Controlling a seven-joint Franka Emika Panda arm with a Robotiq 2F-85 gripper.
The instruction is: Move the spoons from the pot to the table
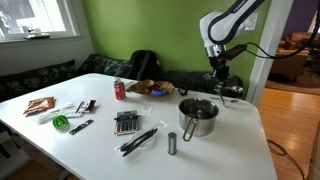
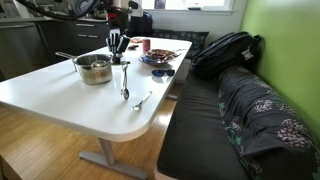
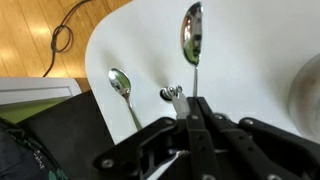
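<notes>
The steel pot (image 1: 198,116) stands on the white table (image 1: 100,150) and also shows in an exterior view (image 2: 93,68). My gripper (image 3: 196,112) is past the pot, near the table's rounded end (image 2: 118,48). Its fingers are pressed together around the thin handle of a spoon (image 3: 192,35), whose bowl points away over the tabletop (image 2: 124,82). I cannot tell whether that spoon touches the table. A second spoon (image 3: 122,86) lies flat on the table beside it (image 2: 141,100). A small shiny metal end (image 3: 172,93) shows next to my fingers. The inside of the pot is partly visible.
On the table are a red can (image 1: 119,89), a calculator (image 1: 126,122), long black utensils (image 1: 138,140), a dark grey cylinder (image 1: 172,144) and a plate (image 2: 160,57). A dark bench (image 2: 240,110) with a backpack (image 2: 225,50) runs along the table. The table edge is close to the spoons.
</notes>
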